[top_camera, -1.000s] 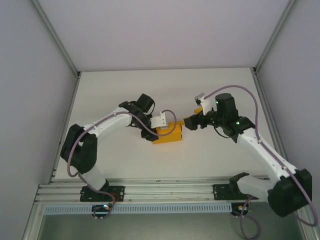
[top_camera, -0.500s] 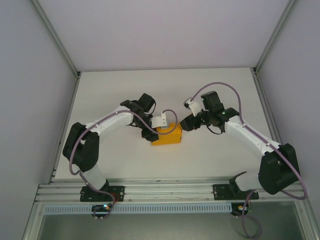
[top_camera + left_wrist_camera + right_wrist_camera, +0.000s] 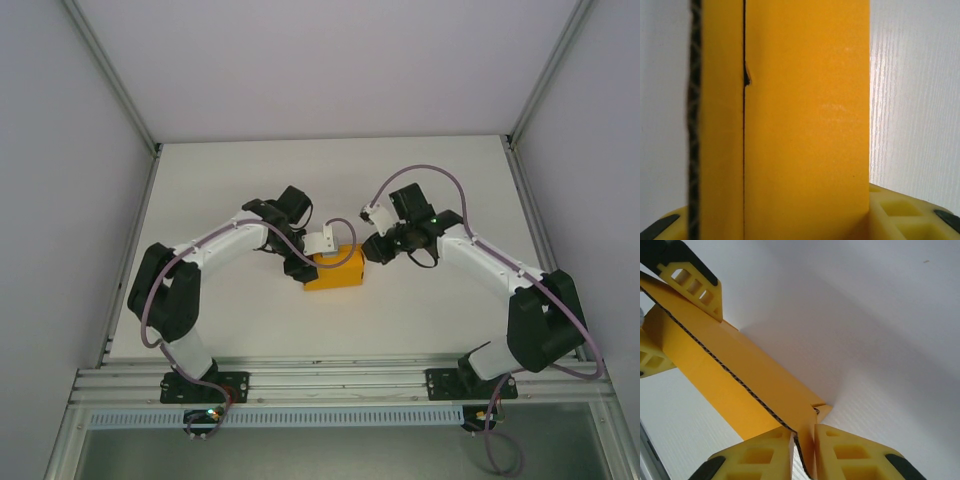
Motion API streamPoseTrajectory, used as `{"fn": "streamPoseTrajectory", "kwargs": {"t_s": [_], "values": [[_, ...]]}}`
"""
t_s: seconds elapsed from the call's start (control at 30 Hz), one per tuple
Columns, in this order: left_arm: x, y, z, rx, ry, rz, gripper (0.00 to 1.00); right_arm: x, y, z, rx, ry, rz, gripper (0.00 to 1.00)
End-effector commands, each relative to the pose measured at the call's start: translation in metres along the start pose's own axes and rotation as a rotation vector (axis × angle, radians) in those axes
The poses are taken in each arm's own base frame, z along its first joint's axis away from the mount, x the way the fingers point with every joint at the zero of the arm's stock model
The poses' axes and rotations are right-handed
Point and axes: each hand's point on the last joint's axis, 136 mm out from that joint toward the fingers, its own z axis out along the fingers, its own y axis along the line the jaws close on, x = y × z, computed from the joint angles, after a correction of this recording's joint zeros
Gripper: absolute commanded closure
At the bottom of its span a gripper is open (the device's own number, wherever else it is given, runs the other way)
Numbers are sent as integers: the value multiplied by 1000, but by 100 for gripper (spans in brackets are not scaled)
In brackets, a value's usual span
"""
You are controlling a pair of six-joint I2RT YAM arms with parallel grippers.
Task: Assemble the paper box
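The paper box (image 3: 336, 268) is a small orange-yellow card box lying in the middle of the white table. My left gripper (image 3: 303, 263) is shut across its left end; in the left wrist view the box (image 3: 805, 120) runs up between my yellow fingers (image 3: 900, 212). My right gripper (image 3: 369, 249) is at the box's right end. In the right wrist view its jaws (image 3: 805, 452) are pinched on a thin card edge of the box (image 3: 740, 385), and a small flap sticks out just beyond them. The left gripper's fingers (image 3: 692, 282) show at the box's far end.
The white table (image 3: 450, 180) has bare room behind and on both sides of the box. Grey enclosure walls stand left, right and back. An aluminium rail (image 3: 330, 380) with both arm bases runs along the near edge.
My right arm has swung left to the box's right end and its jaws have come together on the card edge. The left gripper and the box have stayed put.
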Motion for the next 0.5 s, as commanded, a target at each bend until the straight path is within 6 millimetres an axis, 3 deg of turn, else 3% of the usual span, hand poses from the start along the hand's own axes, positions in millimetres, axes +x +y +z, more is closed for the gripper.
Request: {"fn": "streamPoseTrajectory", "kwargs": {"t_s": [0.0,0.1,0.33,0.47], "values": [[-4,1,-1,17,-2,-7,52,-3,6,-5,33,10,-16,87],[-6,4,-1,6,-5,-16,52,-9,8,-9,63,-5,25,97],[-8,9,3,-21,0,-17,53,-23,25,-14,47,-41,271,100],[-9,10,4,-29,1,-20,53,-16,17,-8,117,-63,417,100]]}}
